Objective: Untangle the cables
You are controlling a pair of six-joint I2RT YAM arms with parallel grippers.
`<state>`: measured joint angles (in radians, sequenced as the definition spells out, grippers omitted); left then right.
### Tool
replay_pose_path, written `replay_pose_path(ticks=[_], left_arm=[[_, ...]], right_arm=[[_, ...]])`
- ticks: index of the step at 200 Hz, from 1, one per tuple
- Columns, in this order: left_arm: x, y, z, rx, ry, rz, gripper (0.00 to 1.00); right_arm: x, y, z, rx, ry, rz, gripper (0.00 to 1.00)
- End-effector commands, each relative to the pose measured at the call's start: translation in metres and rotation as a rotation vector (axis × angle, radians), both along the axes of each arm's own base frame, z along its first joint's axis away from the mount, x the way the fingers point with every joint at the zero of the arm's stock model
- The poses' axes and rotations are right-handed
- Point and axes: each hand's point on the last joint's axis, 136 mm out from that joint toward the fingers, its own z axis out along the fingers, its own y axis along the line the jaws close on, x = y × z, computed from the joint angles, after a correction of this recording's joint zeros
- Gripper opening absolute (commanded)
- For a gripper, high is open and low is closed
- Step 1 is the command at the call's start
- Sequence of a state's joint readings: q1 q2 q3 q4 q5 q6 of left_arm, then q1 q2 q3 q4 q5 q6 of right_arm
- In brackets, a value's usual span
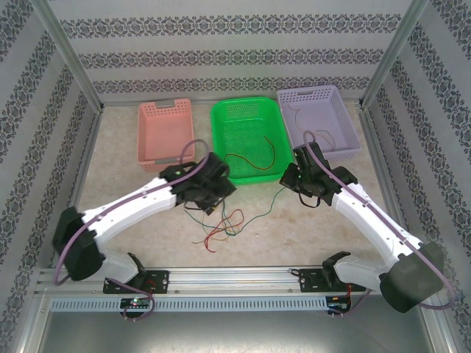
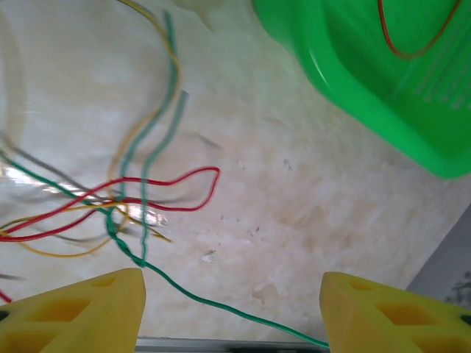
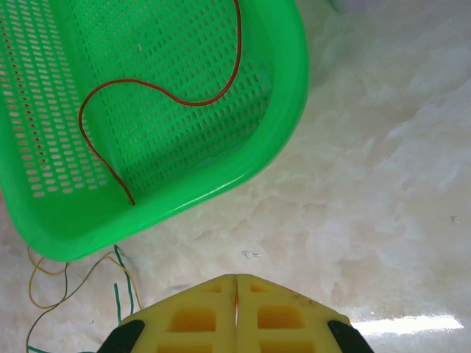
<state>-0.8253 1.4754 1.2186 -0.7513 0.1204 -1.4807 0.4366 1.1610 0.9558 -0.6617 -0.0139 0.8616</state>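
Pale marbled surface (image 1: 294, 235), patterned walls (image 1: 221, 44), tangled cables (image 1: 221, 226) loose in front of the green basket (image 1: 243, 129), one red cable (image 3: 140, 81) inside it, left jaws spread over the tangle, right jaws pressed together

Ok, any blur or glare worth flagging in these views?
Right wrist: sharp, one bright glare strip on the table at lower right; left wrist: cables at upper left smeared by blur, glare patches at left; top external: evenly lit, left arm smeared by motion blur.

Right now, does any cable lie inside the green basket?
Yes, one thin red cable lies in a loose curve on the perforated floor of the green basket.
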Motion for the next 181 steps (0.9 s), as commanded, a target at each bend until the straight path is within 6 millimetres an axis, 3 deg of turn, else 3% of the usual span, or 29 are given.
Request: replay_pose_path(ticks=[1, 37, 68, 110, 132, 163, 181], left_arm=[[-0.023, 0.010, -0.031, 0.222, 0.073, -0.157, 0.64], [-0.030, -0.010, -0.073, 0.320, 0.110, -0.337, 0.63], [-0.020, -0.014, -0.102, 0.415, 0.083, -0.397, 0.61], [-0.011, -0.006, -0.131, 0.504, 0.063, -0.436, 0.39], [-0.016, 0.010, -0.144, 0.566, 0.087, -0.446, 0.32], [-0.013, 0.050, -0.138, 0.671, 0.040, -0.405, 0.00], [-0.011, 0.075, -0.133, 0.701, 0.029, -0.371, 0.00]], right_arm=[[0.009, -0.001, 0.013, -0.009, -0.043, -0.012, 0.00], [0.007, -0.003, 0.013, 0.000, -0.042, -0.013, 0.00], [0.002, -0.005, 0.010, 0.003, -0.032, -0.013, 0.00], [-0.005, -0.018, 0.010, -0.005, -0.028, -0.034, 0.00], [-0.003, -0.033, 0.015, -0.006, -0.038, -0.066, 0.00], [0.005, -0.061, 0.033, -0.015, -0.090, -0.130, 0.00], [0.017, -0.080, 0.064, -0.035, -0.168, -0.181, 0.00]])
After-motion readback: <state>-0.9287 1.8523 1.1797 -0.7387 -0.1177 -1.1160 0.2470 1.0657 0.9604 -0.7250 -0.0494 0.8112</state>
